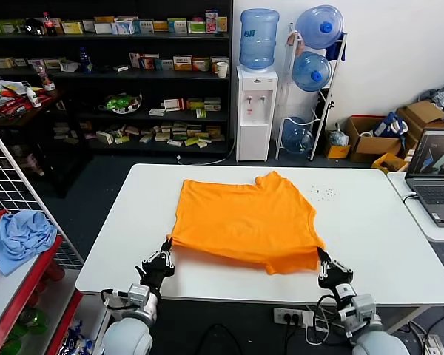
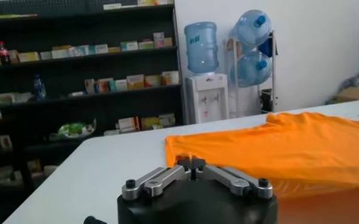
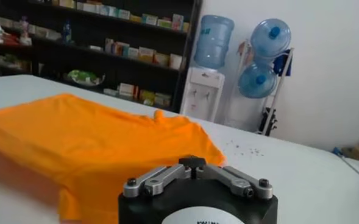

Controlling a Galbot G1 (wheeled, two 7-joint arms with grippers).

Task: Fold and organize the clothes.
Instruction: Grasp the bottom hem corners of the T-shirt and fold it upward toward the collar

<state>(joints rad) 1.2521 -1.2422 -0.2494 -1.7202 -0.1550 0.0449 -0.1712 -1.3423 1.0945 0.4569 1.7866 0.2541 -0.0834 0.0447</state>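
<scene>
Two grippers pinch the orange T-shirt's [image 1: 244, 222] near corners on the white table [image 1: 385, 244], likely for folding; left gripper [image 2: 191, 162] clenched at the hem; right gripper [image 3: 191, 163] clamped on its corner.

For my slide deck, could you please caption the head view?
Both grippers, left and right, shut at the near corners of an orange T-shirt on the white table.

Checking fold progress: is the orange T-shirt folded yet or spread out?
Mostly spread: the orange T-shirt lies open on the white table, collar and sleeve showing. Only its near edge looks bunched.
</scene>
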